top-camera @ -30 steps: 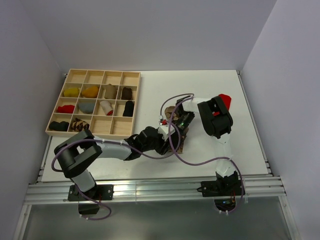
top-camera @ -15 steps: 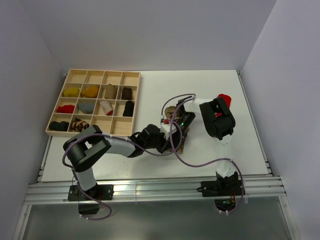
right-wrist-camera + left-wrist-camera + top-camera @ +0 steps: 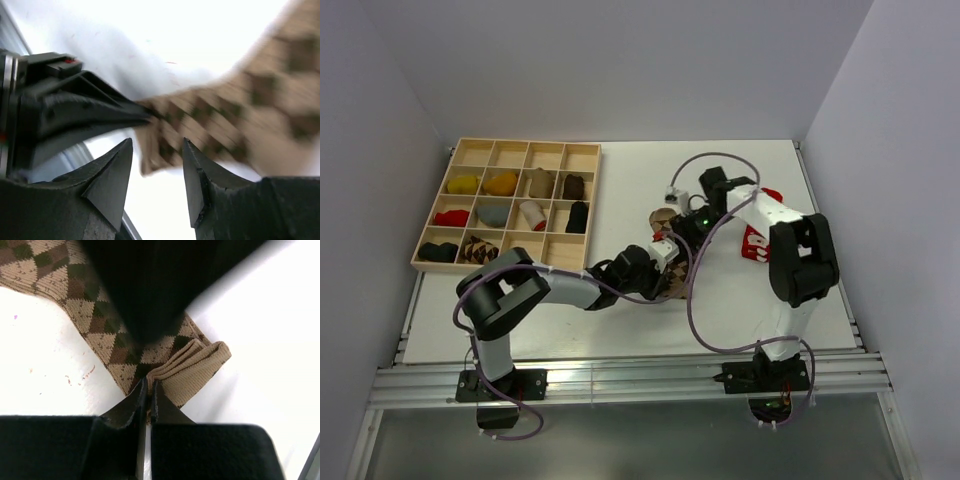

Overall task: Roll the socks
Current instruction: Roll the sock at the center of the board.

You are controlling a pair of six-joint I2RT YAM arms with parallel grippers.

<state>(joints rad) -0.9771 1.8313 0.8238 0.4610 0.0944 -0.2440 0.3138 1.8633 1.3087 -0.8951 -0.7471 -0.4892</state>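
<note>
The brown-and-tan argyle sock [image 3: 663,218] lies mid-table, partly under both grippers. In the left wrist view my left gripper [image 3: 147,386] is shut on the folded tan cuff [image 3: 192,367] of the argyle sock [image 3: 97,330]. It sits at the sock's near end in the top view [image 3: 665,264]. My right gripper [image 3: 156,152] is open and empty just above the argyle sock [image 3: 225,117], facing the left gripper [image 3: 75,107]; in the top view it is over the sock's middle [image 3: 683,228]. The red sock with white marks [image 3: 756,244] lies to the right, partly under the right arm. No black sock shows outside the tray.
A wooden compartment tray [image 3: 510,145] stands at the back left with small yellow, orange, grey, red, brown and black bundles in it. Purple cables loop over the arms. The table's right edge runs just beyond the red sock.
The right arm has swung its elbow to the right and its gripper up off the sock, uncovering the red sock's marked part. The left gripper has crept right, and closed on the cuff.
</note>
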